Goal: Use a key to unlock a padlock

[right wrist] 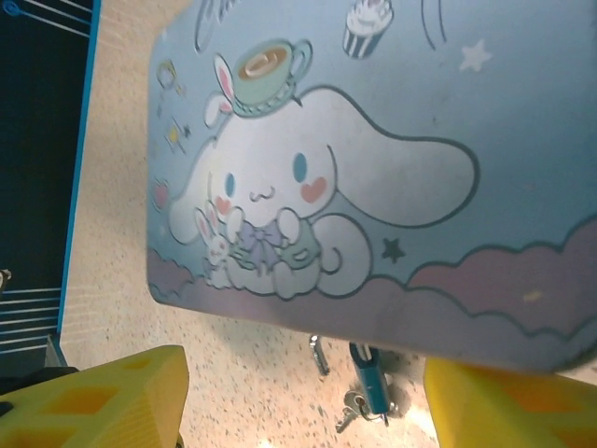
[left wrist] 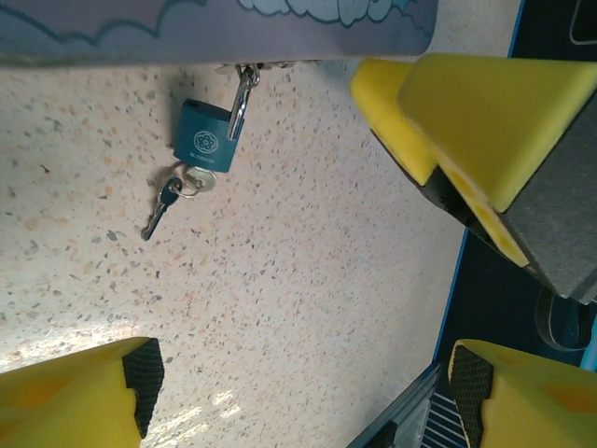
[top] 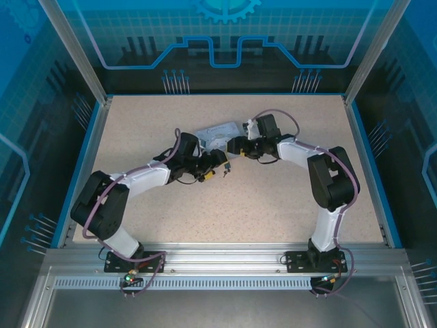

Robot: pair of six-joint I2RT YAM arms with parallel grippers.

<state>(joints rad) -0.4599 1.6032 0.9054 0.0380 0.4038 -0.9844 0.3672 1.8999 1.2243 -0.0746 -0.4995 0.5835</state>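
Near the middle of the beige speckled tabletop (left wrist: 308,280), the left gripper (left wrist: 303,383) hangs low over the surface with its yellow foam-padded fingers (left wrist: 75,397) spread wide and nothing between them. In the overhead view the left gripper (top: 220,169) sits near the middle of the tabletop (top: 273,205), pointing toward the right side. Just beyond it lies the tiny dark metal key (left wrist: 159,213), flat on the tabletop, joined by a small ring (left wrist: 175,187) to a pale silvery piece at the base of the small teal-blue metal padlock (left wrist: 203,140). Whether anything sits in the keyhole I cannot tell. The padlock lies on its side, its round emblem upward, and its thin silvery shackle (left wrist: 241,101) reaches to the front edge of the pale blue cartoon-printed tin box (left wrist: 215,23), where it meets the clasp. The right wrist view looks down on the tin box (right wrist: 373,168), with the padlock (right wrist: 368,383) seen edge-on below its front edge and the key (right wrist: 350,411) beside it. The right gripper (right wrist: 308,392) has its yellow fingers (right wrist: 103,397) well apart, one on each side of the padlock and close to the tin's front edge; whether they touch the tin I cannot tell. From above, the right gripper (top: 235,145) sits just beside the tin box (top: 215,133).
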